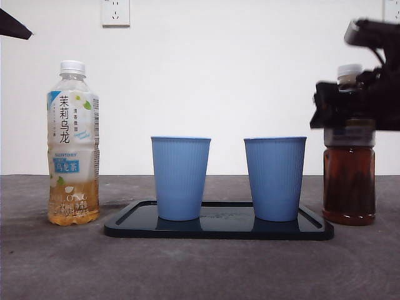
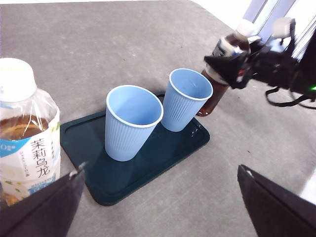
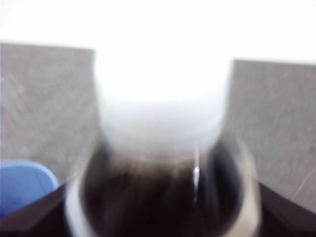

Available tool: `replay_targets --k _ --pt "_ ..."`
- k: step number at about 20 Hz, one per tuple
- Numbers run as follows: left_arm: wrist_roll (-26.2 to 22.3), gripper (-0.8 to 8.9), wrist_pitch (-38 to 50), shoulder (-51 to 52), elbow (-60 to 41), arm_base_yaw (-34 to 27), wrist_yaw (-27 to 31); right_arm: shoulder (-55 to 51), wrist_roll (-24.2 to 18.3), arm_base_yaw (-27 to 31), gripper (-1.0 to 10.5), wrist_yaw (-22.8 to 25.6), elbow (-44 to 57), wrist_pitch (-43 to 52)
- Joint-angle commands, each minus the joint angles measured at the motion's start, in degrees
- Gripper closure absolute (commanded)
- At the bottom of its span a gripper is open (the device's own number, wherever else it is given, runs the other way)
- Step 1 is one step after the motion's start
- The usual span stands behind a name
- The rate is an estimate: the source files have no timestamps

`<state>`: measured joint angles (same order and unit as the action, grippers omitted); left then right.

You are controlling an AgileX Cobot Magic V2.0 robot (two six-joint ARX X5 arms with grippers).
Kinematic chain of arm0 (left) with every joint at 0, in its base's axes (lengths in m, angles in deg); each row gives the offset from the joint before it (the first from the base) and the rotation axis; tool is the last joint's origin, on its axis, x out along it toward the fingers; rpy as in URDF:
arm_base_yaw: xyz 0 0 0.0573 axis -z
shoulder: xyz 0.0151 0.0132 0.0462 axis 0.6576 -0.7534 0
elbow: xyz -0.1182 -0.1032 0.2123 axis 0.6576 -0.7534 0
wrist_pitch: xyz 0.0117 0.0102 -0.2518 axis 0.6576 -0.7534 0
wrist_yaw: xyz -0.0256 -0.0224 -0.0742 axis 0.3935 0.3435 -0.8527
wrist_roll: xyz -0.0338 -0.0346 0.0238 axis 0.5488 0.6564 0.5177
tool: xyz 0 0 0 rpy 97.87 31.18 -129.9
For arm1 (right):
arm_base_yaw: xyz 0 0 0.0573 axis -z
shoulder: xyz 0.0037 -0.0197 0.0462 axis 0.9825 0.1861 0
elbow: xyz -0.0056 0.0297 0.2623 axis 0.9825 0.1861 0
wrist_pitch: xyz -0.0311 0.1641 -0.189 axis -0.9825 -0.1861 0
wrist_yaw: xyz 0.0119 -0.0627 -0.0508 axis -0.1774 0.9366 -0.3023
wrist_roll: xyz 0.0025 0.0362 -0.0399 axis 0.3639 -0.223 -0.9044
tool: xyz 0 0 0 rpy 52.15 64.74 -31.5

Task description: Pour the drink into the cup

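A dark tea bottle (image 1: 349, 181) with a white cap stands on the table at the right, beside the tray. My right gripper (image 1: 356, 103) is at its shoulder, with the open jaws on either side. In the right wrist view the bottle (image 3: 163, 187) fills the gap, blurred. Two empty blue cups (image 1: 180, 178) (image 1: 275, 178) stand upright on a dark tray (image 1: 219, 228). A light tea bottle (image 1: 73, 156) stands at the left. My left gripper (image 2: 158, 207) is open and empty above the table, near the light bottle (image 2: 24, 133).
A wall with a socket (image 1: 115, 11) stands behind the table. The left arm shows as a black tip (image 1: 12, 26) at the top left corner. One cup's rim (image 3: 22, 185) shows in the right wrist view.
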<state>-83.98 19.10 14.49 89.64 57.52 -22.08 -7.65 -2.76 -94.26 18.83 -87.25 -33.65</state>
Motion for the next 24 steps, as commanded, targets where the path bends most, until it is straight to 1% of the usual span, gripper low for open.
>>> replay_targets --k 1,6,9,11,15,18,20,24 --pt "-0.8 3.18 0.4 -0.4 1.0 0.2 0.2 -3.1 -0.6 -0.2 5.1 0.1 -0.8 -4.2" --pt "-0.9 3.18 0.4 -0.7 1.0 0.2 0.2 -11.7 0.2 -0.2 5.0 0.1 -1.0 -13.6" --pt "-0.9 3.18 0.2 -1.2 1.0 0.2 0.3 -17.8 1.4 -0.2 5.0 0.0 -1.7 -20.1" --pt "-0.9 3.18 -0.1 -1.9 1.0 0.2 1.5 -22.3 3.4 -0.2 4.9 -0.3 -2.6 -26.3" --pt "-0.9 3.18 -0.9 -4.0 1.0 0.2 4.6 -29.9 6.3 -0.3 4.9 -3.0 -5.6 -40.8" --pt "-0.9 3.18 -1.0 -5.7 1.0 0.2 6.3 -34.7 8.2 -0.3 4.9 -6.3 -8.8 -52.2" --pt "-1.1 3.18 -0.9 -7.0 1.0 0.2 8.9 -37.7 9.7 -0.3 4.9 -8.4 -11.2 -58.8" --pt "-1.1 3.18 -0.9 -9.9 0.9 0.2 13.1 -41.8 10.3 -0.3 4.9 -11.0 -16.5 -68.9"
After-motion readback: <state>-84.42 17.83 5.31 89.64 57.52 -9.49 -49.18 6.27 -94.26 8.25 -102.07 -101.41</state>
